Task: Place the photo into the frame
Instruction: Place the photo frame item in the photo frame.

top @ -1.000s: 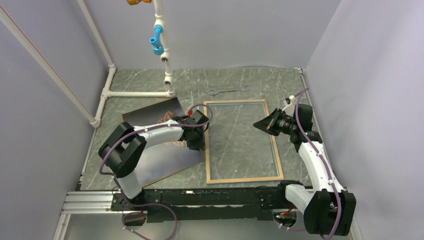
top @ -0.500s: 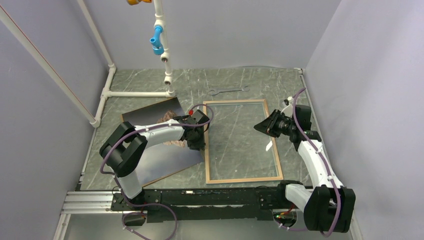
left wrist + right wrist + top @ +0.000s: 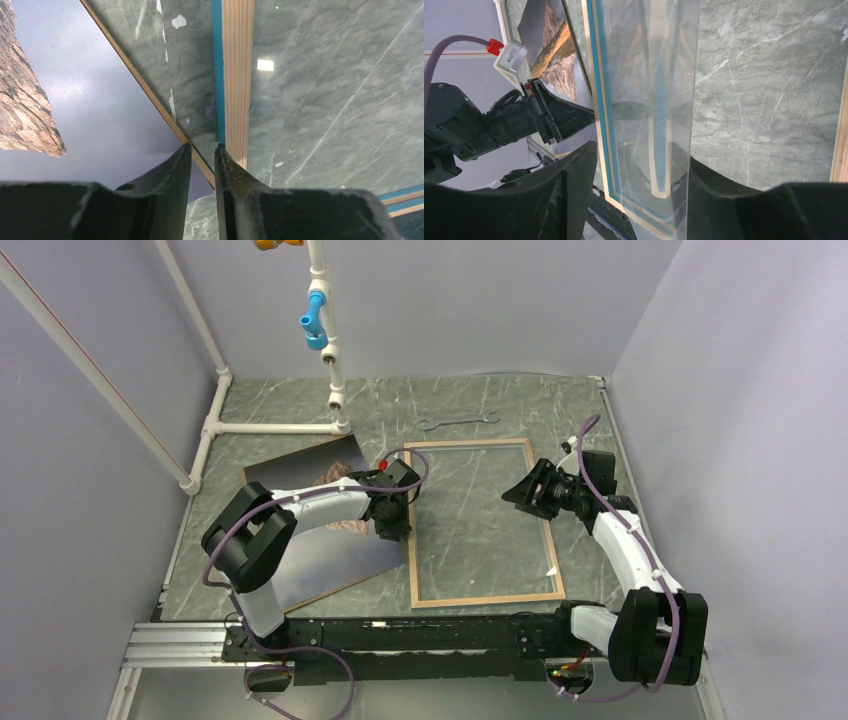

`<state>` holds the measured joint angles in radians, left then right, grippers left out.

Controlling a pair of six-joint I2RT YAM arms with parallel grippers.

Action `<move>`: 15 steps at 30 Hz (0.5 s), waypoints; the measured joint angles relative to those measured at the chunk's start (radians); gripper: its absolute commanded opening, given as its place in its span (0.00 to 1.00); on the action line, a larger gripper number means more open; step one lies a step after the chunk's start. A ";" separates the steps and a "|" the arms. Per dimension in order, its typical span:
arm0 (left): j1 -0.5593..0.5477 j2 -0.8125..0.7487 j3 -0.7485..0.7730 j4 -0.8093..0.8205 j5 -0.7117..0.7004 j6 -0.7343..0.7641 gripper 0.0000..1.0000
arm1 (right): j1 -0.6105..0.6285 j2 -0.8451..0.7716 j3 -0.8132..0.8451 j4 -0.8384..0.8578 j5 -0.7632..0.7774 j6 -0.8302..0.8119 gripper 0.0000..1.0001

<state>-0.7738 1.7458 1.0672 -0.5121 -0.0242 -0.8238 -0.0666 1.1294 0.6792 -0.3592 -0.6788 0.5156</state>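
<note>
The frame (image 3: 486,596) lies flat at the table's centre, tan back up, and its blue front edge shows beside the tan rail (image 3: 237,75). The photo (image 3: 320,550) of the rocky mountain lies face up to its left on a brown board (image 3: 150,95). My left gripper (image 3: 398,530) hovers between the photo (image 3: 75,100) and the frame's left rail. Its fingertips (image 3: 202,146) are a narrow gap apart with nothing between them. My right gripper (image 3: 512,492) hangs over the frame's right half. It is wide open (image 3: 641,152), and a clear glossy sheet (image 3: 649,75) stands between its fingers.
A metal wrench (image 3: 458,421) lies behind the frame. A white pipe stand (image 3: 335,390) with a blue fitting (image 3: 315,325) rises at the back left. Grey walls close in three sides. An aluminium rail (image 3: 180,645) runs along the near edge.
My right gripper's jaws have spread from shut to wide open around the clear sheet, and the arm has sunk slightly lower. The left arm has stayed put.
</note>
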 measured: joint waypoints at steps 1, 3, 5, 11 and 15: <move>0.000 0.000 0.001 -0.001 0.000 0.000 0.29 | 0.000 0.002 0.000 0.000 0.000 -0.002 0.62; 0.000 0.003 0.004 -0.004 0.000 0.000 0.29 | 0.000 0.008 0.000 0.000 0.000 -0.008 0.66; 0.000 0.006 0.008 -0.009 0.000 0.000 0.29 | 0.000 0.016 0.000 0.000 0.002 -0.015 0.70; 0.000 0.011 0.014 -0.013 0.000 0.003 0.28 | 0.000 0.049 0.000 0.000 0.014 -0.027 0.80; 0.000 0.015 0.019 -0.018 0.000 0.010 0.28 | 0.000 0.074 0.000 0.000 0.023 -0.037 0.90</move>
<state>-0.7742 1.7611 1.0859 -0.5297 -0.0238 -0.8139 -0.0666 1.2034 0.6788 -0.3595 -0.6556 0.4782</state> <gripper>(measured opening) 0.286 0.835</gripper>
